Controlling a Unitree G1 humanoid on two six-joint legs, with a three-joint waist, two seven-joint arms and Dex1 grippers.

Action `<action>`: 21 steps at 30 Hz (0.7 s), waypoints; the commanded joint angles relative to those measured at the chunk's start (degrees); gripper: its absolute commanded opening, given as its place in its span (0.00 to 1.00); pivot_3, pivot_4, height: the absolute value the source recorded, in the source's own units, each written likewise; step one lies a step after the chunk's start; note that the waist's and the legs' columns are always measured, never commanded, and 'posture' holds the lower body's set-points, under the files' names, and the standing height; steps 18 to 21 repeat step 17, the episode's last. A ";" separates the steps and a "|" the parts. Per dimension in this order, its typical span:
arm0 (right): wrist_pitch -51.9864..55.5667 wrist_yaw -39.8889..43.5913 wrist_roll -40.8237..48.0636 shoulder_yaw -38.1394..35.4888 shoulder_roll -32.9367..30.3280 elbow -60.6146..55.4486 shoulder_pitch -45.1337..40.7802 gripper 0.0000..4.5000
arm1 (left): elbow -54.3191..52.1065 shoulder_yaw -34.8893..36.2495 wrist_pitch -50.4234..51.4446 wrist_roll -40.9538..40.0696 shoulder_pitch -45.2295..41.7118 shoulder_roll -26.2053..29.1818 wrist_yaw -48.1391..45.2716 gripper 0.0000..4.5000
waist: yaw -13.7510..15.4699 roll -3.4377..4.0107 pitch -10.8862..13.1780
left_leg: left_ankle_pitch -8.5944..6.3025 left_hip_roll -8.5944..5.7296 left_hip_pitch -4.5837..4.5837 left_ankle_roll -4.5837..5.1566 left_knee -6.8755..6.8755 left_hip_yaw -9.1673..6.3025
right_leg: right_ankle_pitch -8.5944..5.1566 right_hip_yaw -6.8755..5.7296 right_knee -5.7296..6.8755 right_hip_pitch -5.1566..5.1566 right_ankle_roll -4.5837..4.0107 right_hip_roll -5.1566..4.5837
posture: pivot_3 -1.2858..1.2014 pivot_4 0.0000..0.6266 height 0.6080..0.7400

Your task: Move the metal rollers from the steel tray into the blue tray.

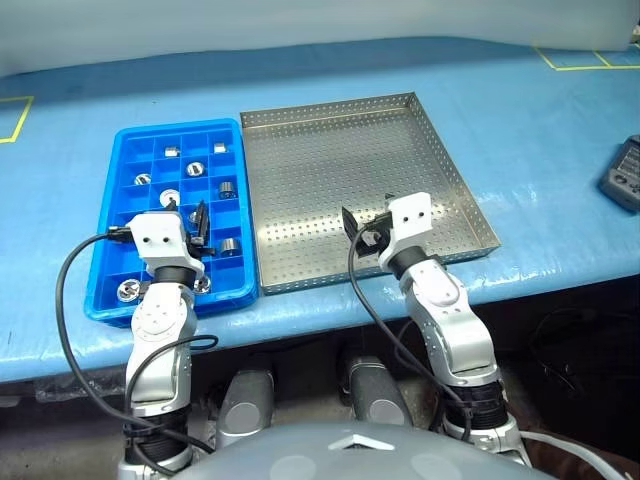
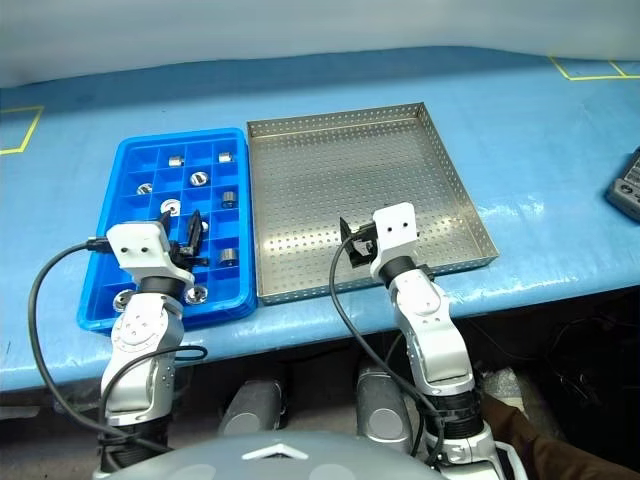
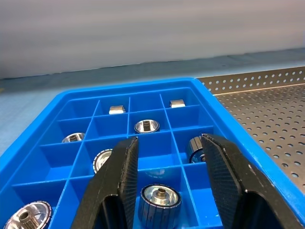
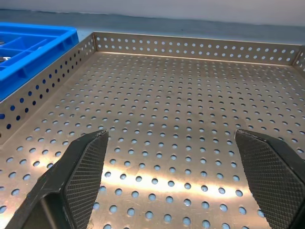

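Looks basically done: the big perforated steel tray (image 1: 330,170) is bare, all the shiny little metal rollers (image 3: 160,199) sit in the blue compartment tray (image 1: 105,270), and the left gripper (image 3: 169,176) has its jaws standing apart and empty over one while the right gripper (image 4: 181,176) gapes wide with nothing in it.

You are looking at a workshop or test-lab bench, not a home. The long table (image 1: 520,130) is covered in plain blue sheeting, with yellow tape (image 1: 575,58) marking out squares on it at the far corners, the way stations get laid out for repeated trials. On it sit a perforated steel tray (image 1: 300,270) and a blue tray (image 1: 232,130) of small compartments holding metal rollers (image 1: 228,188), the kind of parts-sorting kit you find on a shop floor. A dark handheld device (image 1: 622,176) lies at the table's right edge, and loose cables (image 1: 570,335) hang below.
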 commanded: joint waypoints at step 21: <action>1.19 2.25 -0.06 0.40 -1.65 -1.48 -0.85 0.99 | -3.46 -0.78 1.36 -1.01 2.77 4.13 -4.61 0.49 | 0.23 0.00 0.00 | 0.00 0.00 -0.01 0.00 0.00 0.00 | 0.00 0.00 0.00 -0.02 0.00 0.00 | 0.54 0.24 1.00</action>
